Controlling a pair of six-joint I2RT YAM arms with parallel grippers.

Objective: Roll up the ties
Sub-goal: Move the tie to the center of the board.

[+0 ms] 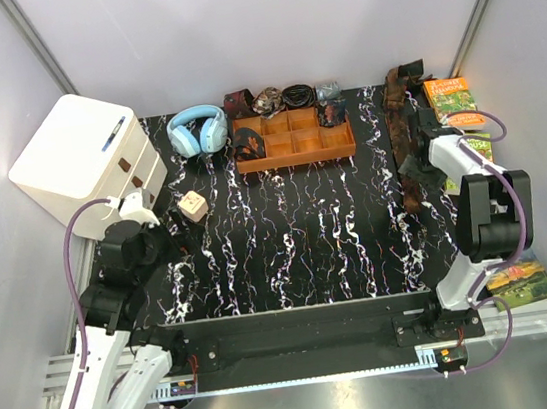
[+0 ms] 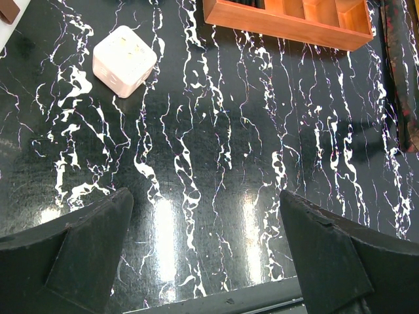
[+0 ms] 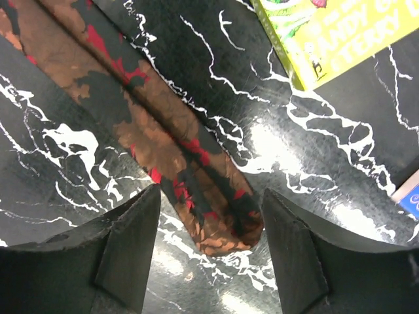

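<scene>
A long dark brown tie with red and tan patches point(image 1: 410, 181) lies lengthwise at the right of the black marbled table. My right gripper point(image 1: 420, 137) hangs low over it, open. In the right wrist view the tie's rounded end point(image 3: 216, 222) lies flat on the table between the two fingers point(image 3: 127, 242), touching neither, with the gripper point(image 3: 209, 245) straddling it. My left gripper point(image 1: 182, 239) is open and empty above bare table point(image 2: 206, 216). The tie's edge shows at the far right of the left wrist view point(image 2: 402, 78).
An orange-brown compartment tray point(image 1: 296, 157) stands at the back centre, also in the left wrist view point(image 2: 281, 26), with several rolled items in and behind it. Blue headphones point(image 1: 197, 131), a white drawer unit point(image 1: 80, 154), a small cube point(image 1: 192, 206) point(image 2: 124, 60), and books at right point(image 1: 451, 98) point(image 3: 327, 33).
</scene>
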